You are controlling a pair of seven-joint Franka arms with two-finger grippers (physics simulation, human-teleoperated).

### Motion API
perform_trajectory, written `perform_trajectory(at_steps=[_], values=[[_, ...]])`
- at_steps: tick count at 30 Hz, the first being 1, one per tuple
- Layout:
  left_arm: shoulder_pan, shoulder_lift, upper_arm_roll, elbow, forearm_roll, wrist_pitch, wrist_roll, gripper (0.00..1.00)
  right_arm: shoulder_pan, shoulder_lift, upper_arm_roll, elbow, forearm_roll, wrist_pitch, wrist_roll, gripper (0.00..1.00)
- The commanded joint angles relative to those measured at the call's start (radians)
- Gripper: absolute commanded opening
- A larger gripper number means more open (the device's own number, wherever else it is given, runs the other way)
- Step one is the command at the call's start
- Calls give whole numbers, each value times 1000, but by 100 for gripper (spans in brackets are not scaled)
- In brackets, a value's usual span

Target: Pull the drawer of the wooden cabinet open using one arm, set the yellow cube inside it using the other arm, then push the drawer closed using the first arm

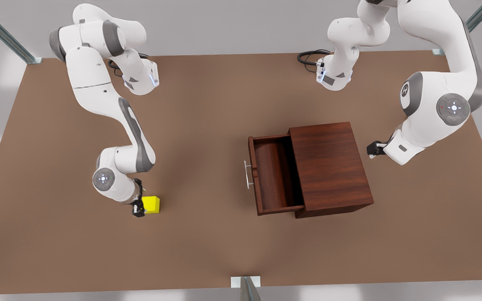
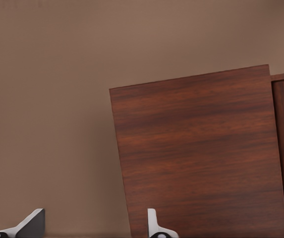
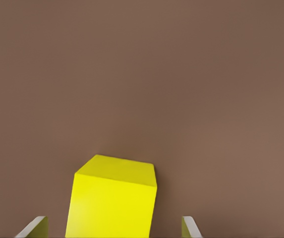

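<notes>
With your right end effector (image 3: 114, 229) spread wide around the yellow cube (image 3: 112, 203) on the table (image 1: 207, 242), grip its flat, probably light, rigid sides squarely; left end effector (image 2: 94, 225) waits open beside the wooden cabinet (image 2: 201, 153).

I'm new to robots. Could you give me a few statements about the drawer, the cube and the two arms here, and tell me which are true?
1. The drawer is pulled out of the wooden cabinet. True.
2. The yellow cube lies inside the drawer. False: it sits on the table, far from the cabinet.
3. The right end effector has its fingers open on either side of the cube. True.
4. The left end effector grips the drawer's handle. False: it is open, on the cabinet's far side.
</notes>
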Motion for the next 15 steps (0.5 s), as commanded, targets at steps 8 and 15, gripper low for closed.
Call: perform_trajectory(at_steps=[8,15], values=[[-1,0,0,2,1,-3,69,100,19,28,2,32,-16,-40,346,100],[-1,0,0,2,1,-3,69,100,22,75,0,69,-28,-37,347,100]])
